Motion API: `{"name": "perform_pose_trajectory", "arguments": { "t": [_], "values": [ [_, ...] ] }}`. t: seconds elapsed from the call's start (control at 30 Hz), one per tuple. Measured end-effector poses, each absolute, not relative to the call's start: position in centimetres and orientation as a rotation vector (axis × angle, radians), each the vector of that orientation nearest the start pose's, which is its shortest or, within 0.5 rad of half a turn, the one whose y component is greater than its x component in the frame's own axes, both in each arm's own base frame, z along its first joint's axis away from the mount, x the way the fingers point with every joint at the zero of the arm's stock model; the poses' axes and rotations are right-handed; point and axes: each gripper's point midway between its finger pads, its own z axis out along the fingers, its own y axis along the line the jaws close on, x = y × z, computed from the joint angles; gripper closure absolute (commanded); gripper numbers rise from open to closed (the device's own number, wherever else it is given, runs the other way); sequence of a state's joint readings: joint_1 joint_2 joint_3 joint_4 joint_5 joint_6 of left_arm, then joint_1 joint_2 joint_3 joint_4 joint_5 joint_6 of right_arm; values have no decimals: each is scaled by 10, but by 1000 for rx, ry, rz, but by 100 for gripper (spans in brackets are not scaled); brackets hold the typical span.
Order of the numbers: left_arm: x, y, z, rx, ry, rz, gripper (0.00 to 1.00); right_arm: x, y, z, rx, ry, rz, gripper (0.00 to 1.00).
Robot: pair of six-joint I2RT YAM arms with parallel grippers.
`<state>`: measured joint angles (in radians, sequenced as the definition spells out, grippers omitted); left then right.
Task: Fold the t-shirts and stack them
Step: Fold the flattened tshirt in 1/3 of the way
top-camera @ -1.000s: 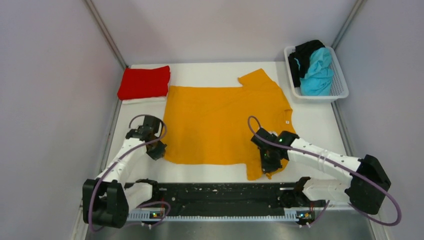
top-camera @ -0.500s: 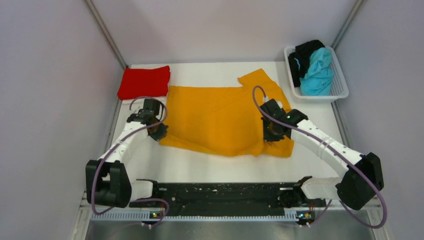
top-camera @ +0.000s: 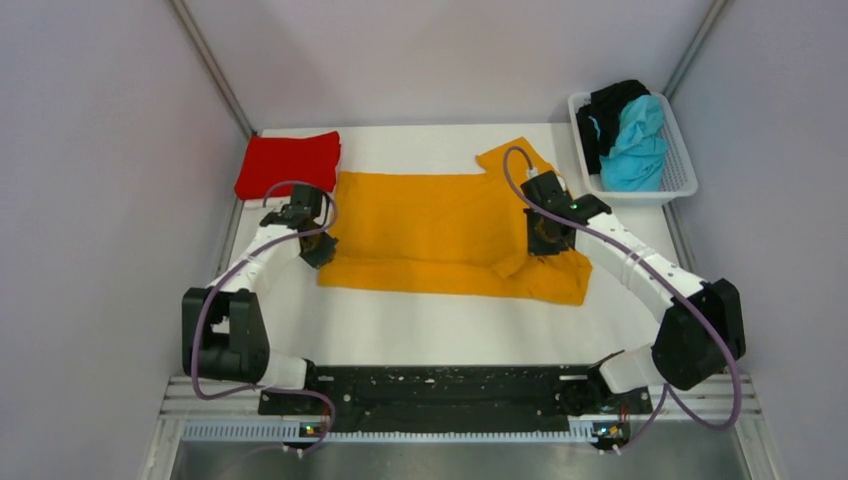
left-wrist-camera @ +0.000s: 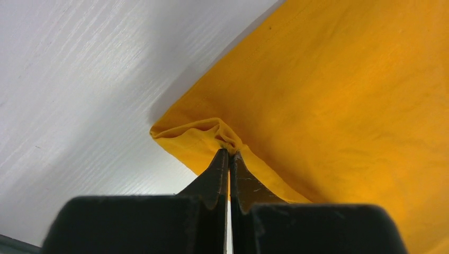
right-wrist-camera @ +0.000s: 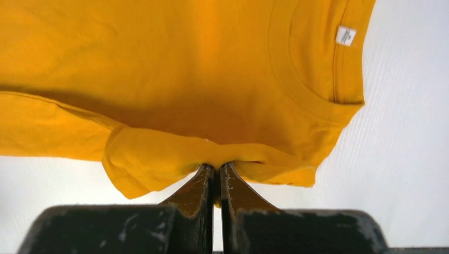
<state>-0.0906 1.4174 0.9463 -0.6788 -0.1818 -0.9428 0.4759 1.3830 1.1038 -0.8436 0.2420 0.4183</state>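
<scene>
In the top view the orange-yellow t-shirt (top-camera: pixel 440 225) lies across the middle of the white bench (top-camera: pixel 440 325). Its near part is doubled over, so a straight folded edge runs along the lower side of the cloth. One sleeve sticks out toward the upper right, close to the basket (top-camera: pixel 684 186).

The left hand (top-camera: pixel 318 250) sits at the lower left corner of the shirt. In the left wrist view its two black fingers (left-wrist-camera: pixel 218 172) are pressed almost together, with only a thin slit between them. A small puckered bunch of the orange-yellow cloth is pinched at their tips. Bare bench shows to the upper left of that pinch, and smooth cloth fills the right of the frame.

The right hand (top-camera: pixel 545 235) is over the right part of the shirt, below the protruding sleeve. In the right wrist view its fingers are likewise closed to a narrow slit and grip a doubled edge of the cloth. A loose flap hangs at the lower left of the tips. The collar (right-wrist-camera: pixel 317 79) curves at the upper right of that frame, with a white label (right-wrist-camera: pixel 345 35) inside it.

The red t-shirt (top-camera: pixel 288 165) lies folded at the upper left of the bench, just beside the orange-yellow one's far left corner. In the basket at the upper right, the turquoise t-shirt (top-camera: pixel 635 145) and the black t-shirt (top-camera: pixel 610 105) lie bunched together.
</scene>
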Motion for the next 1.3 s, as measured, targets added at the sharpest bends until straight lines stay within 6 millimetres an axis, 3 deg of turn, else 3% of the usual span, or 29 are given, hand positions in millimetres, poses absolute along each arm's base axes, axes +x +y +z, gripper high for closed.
{"name": "perform_pose_trajectory", "arguments": {
  "t": [0.3, 0.5, 0.63, 0.7, 0.77, 0.83, 0.93, 0.97, 1.1, 1.3],
  "values": [
    [321, -21, 78, -1166, 2403, -37, 100, 322, 112, 132, -62, 2590, -63, 100],
    [330, -18, 73, -1164, 2421, -16, 99, 339, 109, 132, -95, 2591, -82, 96],
    [341, -19, 63, -1154, 2442, -10, 69, 355, 111, 119, -125, 2617, -104, 92],
    [346, -19, 60, -1156, 2449, -2, 52, 366, 113, 108, -127, 2640, -117, 81],
    [350, -18, 61, -1151, 2446, 2, 38, 380, 114, 97, -118, 2661, -134, 55],
    [356, -17, 68, -1143, 2431, 5, 11, 397, 116, 87, -92, 2667, -148, 35],
    [365, -14, 80, -1128, 2400, 2, 4, 416, 117, 84, -39, 2641, -170, 15],
    [367, -14, 84, -1124, 2388, 0, 2, 420, 117, 86, -22, 2626, -173, 3],
    [364, -14, 98, -1106, 2369, -20, 1, 424, 118, 99, 35, 2557, -135, 1],
    [367, -33, 106, -1013, 2399, -171, 1, 377, 114, 103, 69, 2523, -6, 1]
  ]
}}
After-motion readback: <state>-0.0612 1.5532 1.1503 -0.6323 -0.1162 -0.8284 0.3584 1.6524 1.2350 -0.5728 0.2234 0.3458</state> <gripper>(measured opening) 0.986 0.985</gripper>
